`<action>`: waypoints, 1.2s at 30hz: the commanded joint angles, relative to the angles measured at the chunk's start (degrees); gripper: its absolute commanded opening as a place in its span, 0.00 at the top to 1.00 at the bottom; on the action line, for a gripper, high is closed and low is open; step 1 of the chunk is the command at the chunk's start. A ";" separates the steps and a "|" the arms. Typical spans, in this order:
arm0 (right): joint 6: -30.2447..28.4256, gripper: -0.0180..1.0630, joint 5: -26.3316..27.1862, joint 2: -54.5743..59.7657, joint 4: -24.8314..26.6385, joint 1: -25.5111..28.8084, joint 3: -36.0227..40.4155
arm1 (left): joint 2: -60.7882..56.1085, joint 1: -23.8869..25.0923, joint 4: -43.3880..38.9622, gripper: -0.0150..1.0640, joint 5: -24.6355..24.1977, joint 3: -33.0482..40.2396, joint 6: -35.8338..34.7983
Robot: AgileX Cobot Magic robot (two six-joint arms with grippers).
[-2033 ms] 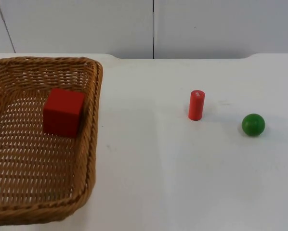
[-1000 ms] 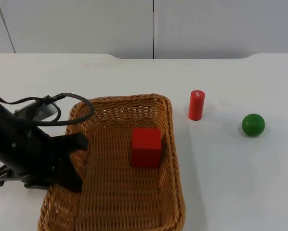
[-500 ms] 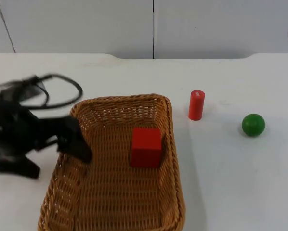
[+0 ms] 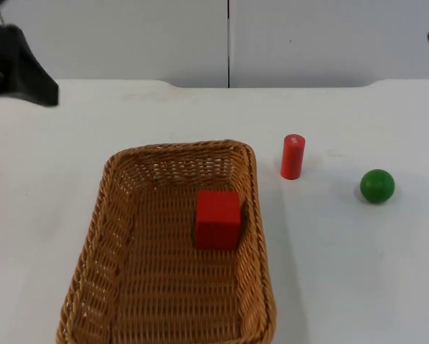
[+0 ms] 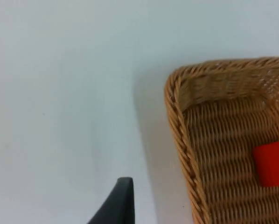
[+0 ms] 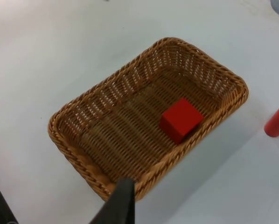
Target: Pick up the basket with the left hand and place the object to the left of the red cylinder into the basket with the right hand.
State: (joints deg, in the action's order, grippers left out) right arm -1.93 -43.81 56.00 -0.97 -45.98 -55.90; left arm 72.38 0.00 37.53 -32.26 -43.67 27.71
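One wicker basket (image 4: 182, 244) rests on the white surface (image 4: 343, 272) with the red cube (image 4: 218, 218) already inside, just left of the red cylinder (image 4: 293, 156). Both arms look clear; the left end effector (image 4: 17, 64) hangs near the far left corner, its opening impossible to judge. Best now to hold off and leave the basket undisturbed.

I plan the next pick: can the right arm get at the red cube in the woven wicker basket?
Probably yes: the red cube lies uncovered in the open-topped woven wicker basket, and nothing stands above it.

I see the woven brown wicker basket (image 4: 178, 251) cut off at the bottom edge in the top view. The left end effector (image 4: 17, 68) is a blur, fingers unreadable.
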 commanded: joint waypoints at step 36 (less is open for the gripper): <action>2.36 0.13 -6.13 -27.96 -0.18 0.18 7.83 | -55.02 0.11 -29.83 0.01 -25.69 -0.02 -20.72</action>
State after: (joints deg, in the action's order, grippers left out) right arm 0.31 -49.81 31.14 -0.97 -45.98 -51.04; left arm 19.71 0.00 9.43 -55.92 -43.67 7.60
